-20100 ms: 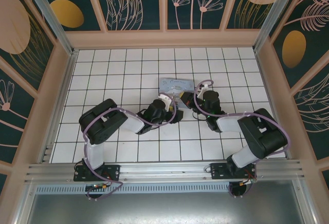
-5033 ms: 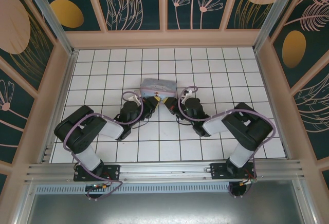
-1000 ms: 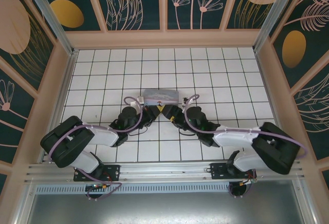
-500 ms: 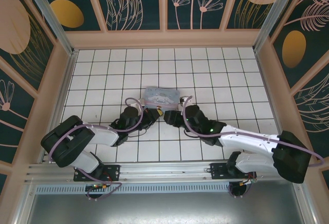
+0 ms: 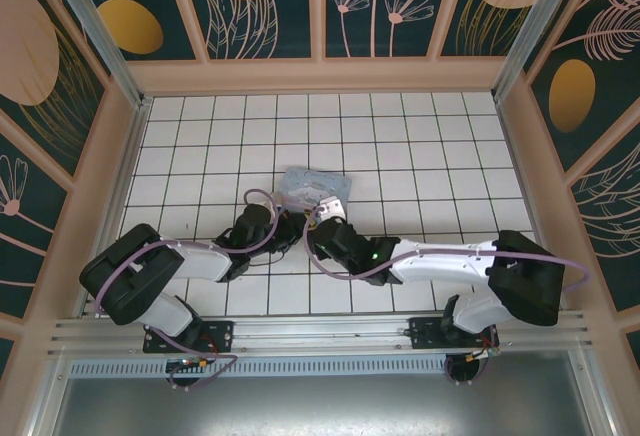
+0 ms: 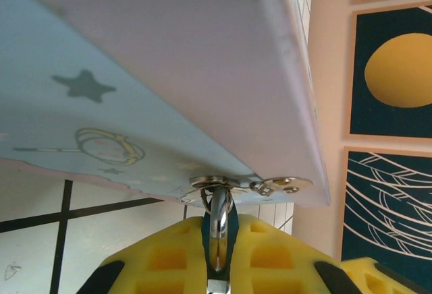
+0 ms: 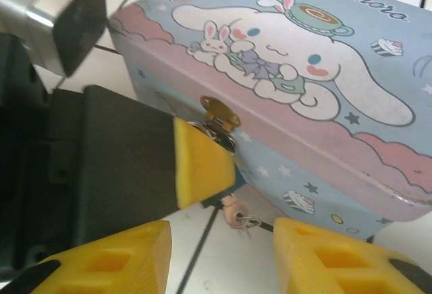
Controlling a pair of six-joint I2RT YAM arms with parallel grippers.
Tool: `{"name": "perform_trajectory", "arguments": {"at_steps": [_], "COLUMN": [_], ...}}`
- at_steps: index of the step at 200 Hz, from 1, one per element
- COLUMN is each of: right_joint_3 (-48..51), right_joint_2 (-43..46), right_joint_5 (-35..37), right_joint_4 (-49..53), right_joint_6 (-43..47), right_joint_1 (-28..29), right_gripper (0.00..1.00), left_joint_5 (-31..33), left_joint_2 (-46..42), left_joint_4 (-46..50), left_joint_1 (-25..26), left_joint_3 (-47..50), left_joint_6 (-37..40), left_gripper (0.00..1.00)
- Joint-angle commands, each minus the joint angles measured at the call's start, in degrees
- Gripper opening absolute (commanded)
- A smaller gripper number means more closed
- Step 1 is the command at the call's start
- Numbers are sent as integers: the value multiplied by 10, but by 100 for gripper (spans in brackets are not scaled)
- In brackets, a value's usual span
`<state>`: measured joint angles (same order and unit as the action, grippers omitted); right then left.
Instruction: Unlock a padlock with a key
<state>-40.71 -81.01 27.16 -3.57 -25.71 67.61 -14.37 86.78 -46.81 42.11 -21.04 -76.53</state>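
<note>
Left gripper (image 6: 217,253) is clamped tight on the padlock (image 6: 218,218), which hooks through the hasp (image 6: 214,184) at the tin's (image 6: 135,71) front edge (lock body hidden between the yellow pads). Right gripper (image 7: 223,239) has its jaws partly open and holds nothing. The key (image 7: 241,222) dangles just under the padlock, ahead of the gap between the right fingers, touching neither. The tin sits mid-floor (image 5: 420,156) on white tiles, with both grippers at its near side.
</note>
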Motion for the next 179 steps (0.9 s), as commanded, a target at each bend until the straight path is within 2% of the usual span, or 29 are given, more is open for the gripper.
{"name": "perform_trajectory", "arguments": {"at_steps": [1,33,61,90,138,179], "right_joint_3": [18,63,74,64,26,3], "right_joint_2": [10,70,81,51,-23,-51], "right_joint_5": [37,27,13,8,42,66], "right_joint_4": [18,-9,-6,0,8,5], "right_joint_6": [8,-2,7,23,53,67], "right_joint_1": [4,3,4,8,16,15], "right_gripper": [43,43,42,42,42,42], "left_joint_5": [-19,-21,-24,-26,-27,-28], "left_joint_2": [-10,-7,-3,-2,-5,-5], "left_joint_4": [-34,-33,-32,-32,-29,-29], "left_joint_1": [3,3,3,3,3,3], "left_joint_3": [-17,-20,-24,-28,-28,-27], "left_joint_6": [7,9,10,10,10,11], "left_gripper": [0,0,0,0,0,0]}}
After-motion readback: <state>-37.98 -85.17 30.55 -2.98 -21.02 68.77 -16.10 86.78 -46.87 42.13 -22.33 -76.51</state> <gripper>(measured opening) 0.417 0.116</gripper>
